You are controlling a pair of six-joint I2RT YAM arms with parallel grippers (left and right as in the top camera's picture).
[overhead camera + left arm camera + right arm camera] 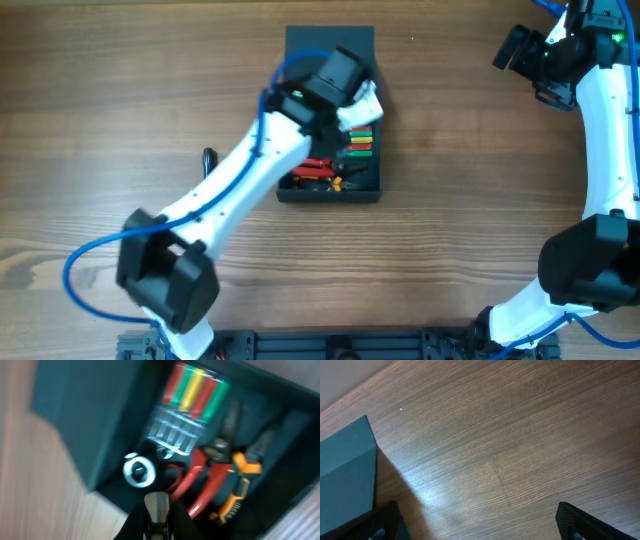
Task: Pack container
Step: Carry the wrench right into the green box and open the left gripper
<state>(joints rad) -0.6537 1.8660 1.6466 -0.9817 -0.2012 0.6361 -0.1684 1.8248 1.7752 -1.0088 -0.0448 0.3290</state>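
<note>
The dark teal container (366, 190) stands open at the table's far middle, its lid (330, 42) tipped back. In the left wrist view (75, 415) it holds a clear case of red, yellow and green bits (192, 390), red-handled pliers (202, 477), orange-handled pliers (241, 485) and a white ring (138, 470). My left gripper (352, 95) hangs over the container's far part, and its jaws (157, 510) are shut on a narrow grey metal piece. My right gripper (520, 50) is open and empty at the far right, over bare wood (480, 527).
A small black object (208, 160) lies on the table left of the left arm. The container's teal side shows at the left of the right wrist view (345, 475). The tabletop is brown wood (470, 150).
</note>
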